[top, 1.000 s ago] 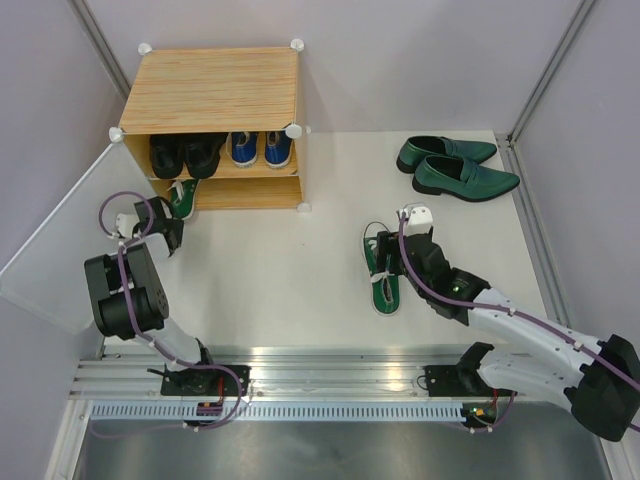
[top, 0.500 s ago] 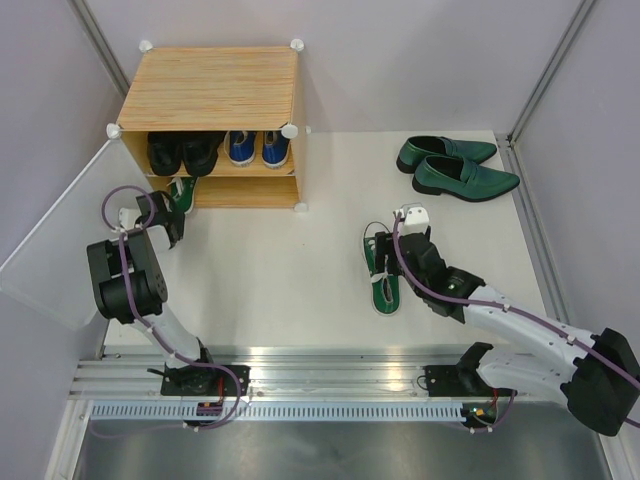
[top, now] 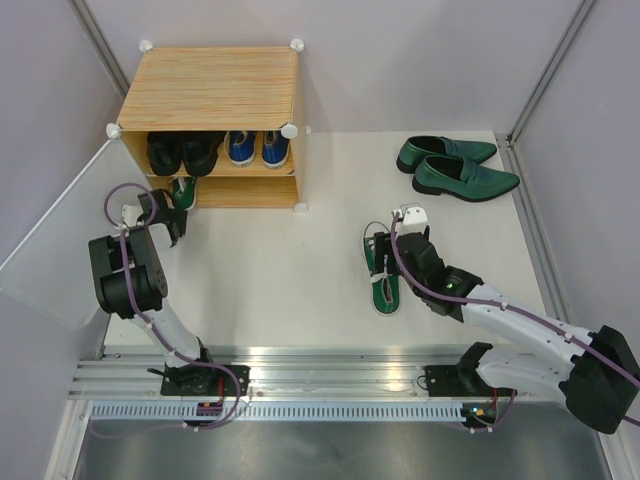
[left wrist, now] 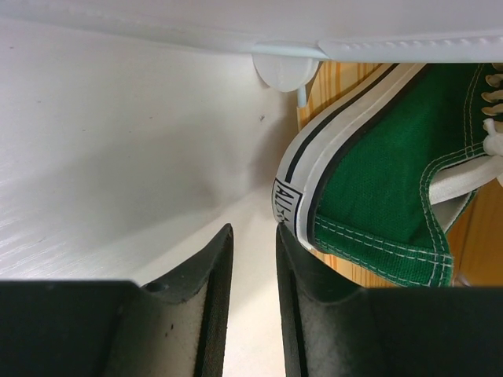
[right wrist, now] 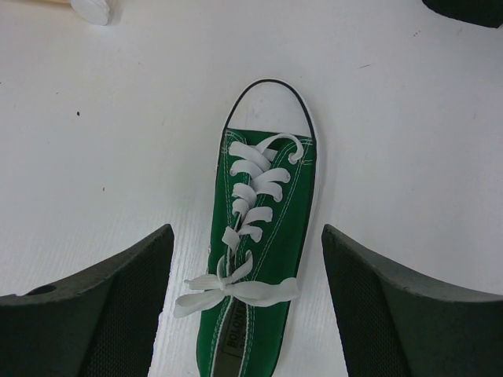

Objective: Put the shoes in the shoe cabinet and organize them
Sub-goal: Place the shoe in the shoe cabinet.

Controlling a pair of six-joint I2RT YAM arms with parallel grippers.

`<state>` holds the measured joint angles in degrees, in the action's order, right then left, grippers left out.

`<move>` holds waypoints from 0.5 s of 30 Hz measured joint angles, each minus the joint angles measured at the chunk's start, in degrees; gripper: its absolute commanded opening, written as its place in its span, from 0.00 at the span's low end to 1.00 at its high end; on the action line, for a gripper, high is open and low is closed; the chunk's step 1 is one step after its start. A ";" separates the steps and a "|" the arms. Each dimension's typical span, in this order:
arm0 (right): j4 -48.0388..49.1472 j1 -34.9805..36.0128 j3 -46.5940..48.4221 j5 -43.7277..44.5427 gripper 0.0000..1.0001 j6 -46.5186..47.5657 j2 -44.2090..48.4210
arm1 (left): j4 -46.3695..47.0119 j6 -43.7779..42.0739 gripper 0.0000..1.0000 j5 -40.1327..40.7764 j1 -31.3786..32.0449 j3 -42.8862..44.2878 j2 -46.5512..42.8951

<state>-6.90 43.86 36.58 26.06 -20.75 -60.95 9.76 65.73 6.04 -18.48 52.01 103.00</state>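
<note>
Two robot arms reach over a white table [top: 300,260]. At its far left corner stands the shoe cabinet [top: 210,90], light wood, with its frosted door [top: 55,250] swung open to the left. On the upper shelf we see a pair of black boots [top: 185,152] on the left and a pair of blue sneakers [top: 258,148] just beside them on the right. One green sneaker [left wrist: 377,181] sits at the left end of the lower shelf, its heel sticking out past the front edge, near a white corner connector [left wrist: 284,67]. The left gripper [left wrist: 253,236] is low at that heel. Its fingers are nearly together, with a thin gap and nothing in it. The heel lies just beyond the right fingertip; we cannot tell whether they touch. The second green sneaker [right wrist: 275,196] lies sole down, laces up, near the middle of the table, a little to the right. The right gripper [right wrist: 245,232] hangs over it, fingers spread wide, one on each side of the shoe, holding nothing. A pair of dark green loafers [top: 460,178] lies side by side near the far right corner, well apart from both grippers.
</note>
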 measured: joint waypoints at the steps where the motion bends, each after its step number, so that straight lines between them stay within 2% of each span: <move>1: 0.00 0.00 0.04 0.02 0.80 0.02 -0.02 | 0.02 0.00 0.33 -0.11 0.09 0.26 0.22; 15: 0.04 0.00 0.92 0.66 0.80 0.20 -1.16 | -0.20 0.04 0.36 -0.55 1.36 4.35 3.41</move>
<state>-6.85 43.86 37.50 26.72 -20.56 -62.11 9.56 65.78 5.50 -17.12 56.36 106.41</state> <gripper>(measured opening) 0.798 0.362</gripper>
